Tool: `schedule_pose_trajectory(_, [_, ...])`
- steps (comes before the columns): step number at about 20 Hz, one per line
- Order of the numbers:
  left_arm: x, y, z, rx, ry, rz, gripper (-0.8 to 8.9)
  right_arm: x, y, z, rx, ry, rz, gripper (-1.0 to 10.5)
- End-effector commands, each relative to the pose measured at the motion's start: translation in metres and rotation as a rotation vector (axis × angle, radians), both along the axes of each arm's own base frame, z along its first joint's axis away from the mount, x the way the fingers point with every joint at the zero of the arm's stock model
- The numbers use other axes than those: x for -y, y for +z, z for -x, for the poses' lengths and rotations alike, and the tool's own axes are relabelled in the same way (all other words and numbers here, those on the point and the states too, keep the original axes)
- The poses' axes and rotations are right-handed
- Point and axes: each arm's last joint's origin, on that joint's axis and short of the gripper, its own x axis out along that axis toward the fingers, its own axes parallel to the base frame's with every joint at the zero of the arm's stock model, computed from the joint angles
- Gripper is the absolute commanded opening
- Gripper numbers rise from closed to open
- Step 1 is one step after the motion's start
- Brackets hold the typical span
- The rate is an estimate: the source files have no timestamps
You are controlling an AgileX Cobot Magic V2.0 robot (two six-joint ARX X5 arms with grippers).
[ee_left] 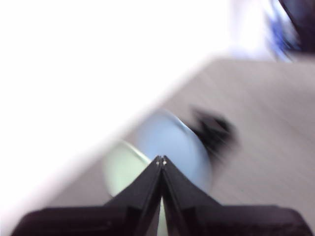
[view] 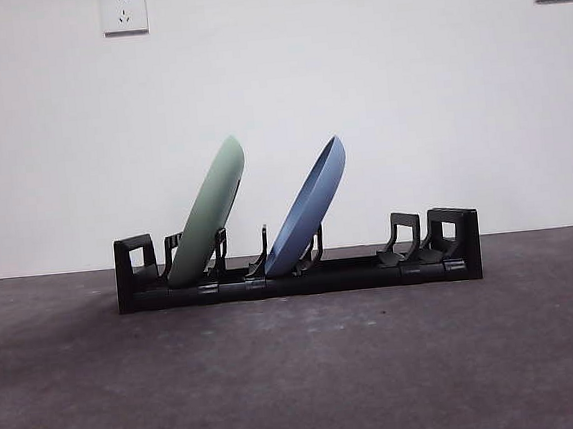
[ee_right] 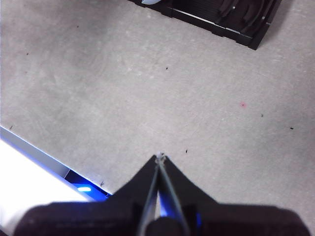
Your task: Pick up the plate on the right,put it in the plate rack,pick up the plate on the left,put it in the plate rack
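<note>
Left gripper [ee_left: 161, 161] and right gripper [ee_right: 160, 157] both hang empty, jaws pressed together, clear of the long black plate rack [view: 302, 273]. The round pale-green plate [view: 206, 213] and round blue plate [view: 311, 208] lean in its dividers. Both placements look done; nothing seems left except parking the arms.

No readable text — no labels, brands, numbers anywhere.
</note>
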Motion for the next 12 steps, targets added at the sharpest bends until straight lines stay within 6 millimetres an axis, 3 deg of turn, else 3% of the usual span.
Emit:
schedule_pose_trajectory(1, [-0.022,-0.007,0.003,0.129,-0.015,-0.003,-0.04,0.0,-0.003,0.001,-0.023,0.002,0.015,0.0])
schedule_pose_trajectory(4, [-0.044,-0.041,0.017,0.181,0.118,-0.004,-0.04,0.0,-0.003,0.001,-0.024,0.002,0.015,0.0])
schedule_pose_trajectory(6, [-0.052,-0.075,0.024,0.169,0.232,-0.014,-0.04,0.0,-0.003,0.001,-0.024,0.002,0.015,0.0])
schedule_pose_trajectory(12, [-0.061,-0.179,0.035,0.109,0.362,0.089,-0.03,0.0,-0.003,0.001,-0.024,0.002,0.015,0.0])
